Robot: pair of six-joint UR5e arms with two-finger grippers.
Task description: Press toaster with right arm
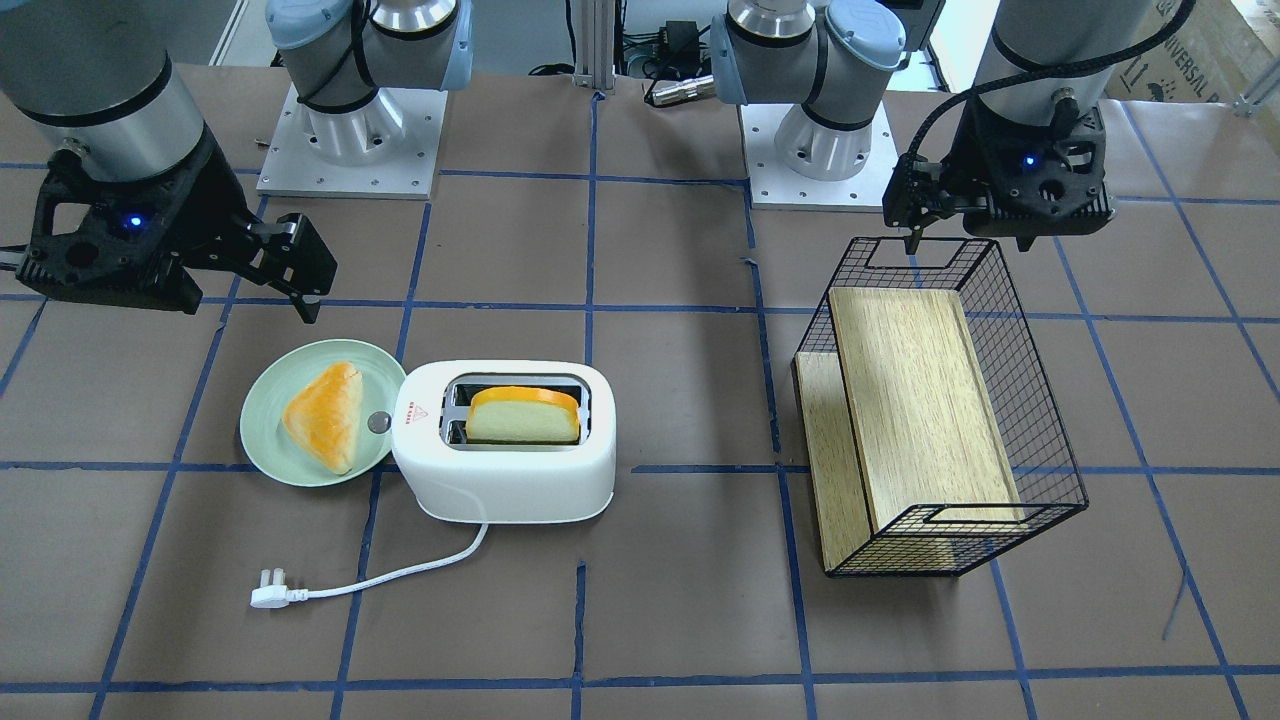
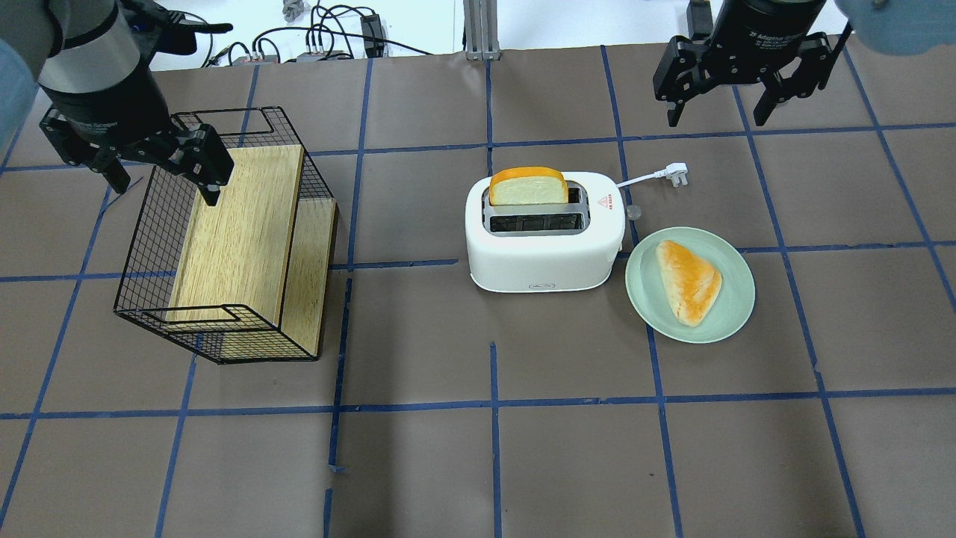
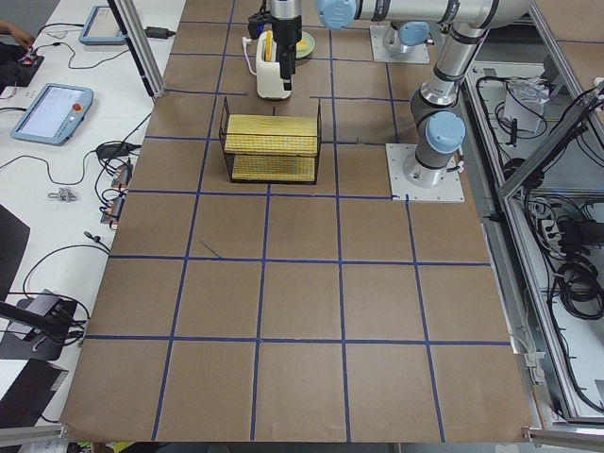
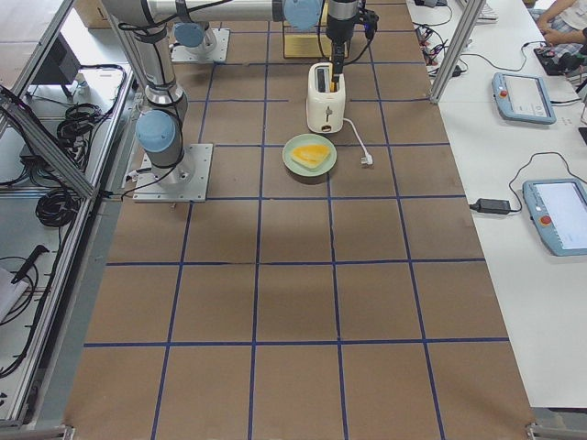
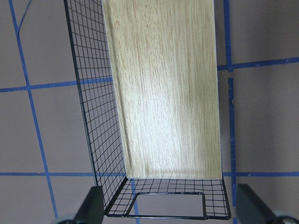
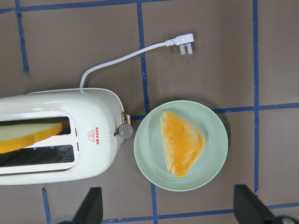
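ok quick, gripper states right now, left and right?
Left gripper: open, empty, over the wire basket.
Right gripper: open, empty, clear of the toaster.

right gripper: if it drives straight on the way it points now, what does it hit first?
The right gripper points down. Most likely it lands on the green plate near its rim, or on the brown table cover just beside it; depth is unclear. It would miss the toaster, which sits off to one side.
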